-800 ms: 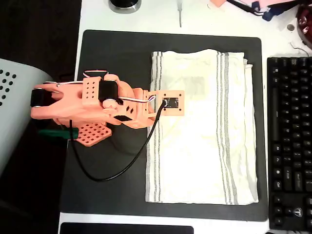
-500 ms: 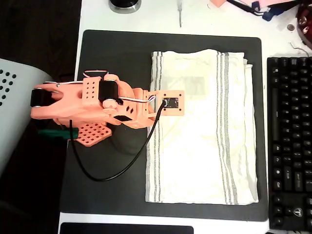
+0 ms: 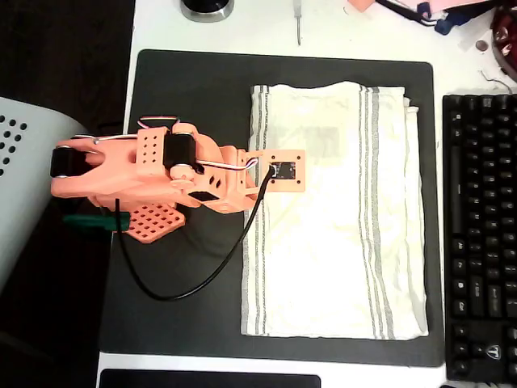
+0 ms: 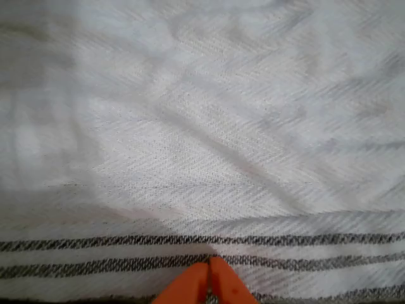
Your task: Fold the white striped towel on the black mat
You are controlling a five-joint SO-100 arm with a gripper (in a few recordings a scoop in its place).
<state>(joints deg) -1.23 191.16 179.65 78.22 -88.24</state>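
Observation:
The white striped towel [image 3: 339, 242] lies flat and spread on the right half of the black mat [image 3: 194, 89], its grey stripes running along both long sides. My orange arm [image 3: 161, 182] reaches in from the left, and its wrist camera plate [image 3: 284, 171] sits over the towel's left striped edge, hiding the fingers below. In the wrist view my gripper [image 4: 209, 265] is shut, its orange tips pressed together on the towel [image 4: 202, 126] at the stripe band, where the cloth puckers slightly.
A black keyboard [image 3: 481, 234] lies just right of the mat. The arm's black cable [image 3: 202, 279] loops over the mat's left half. A grey perforated object [image 3: 24, 186] is at the far left, and a round metal object [image 3: 207, 8] and clutter sit along the top edge.

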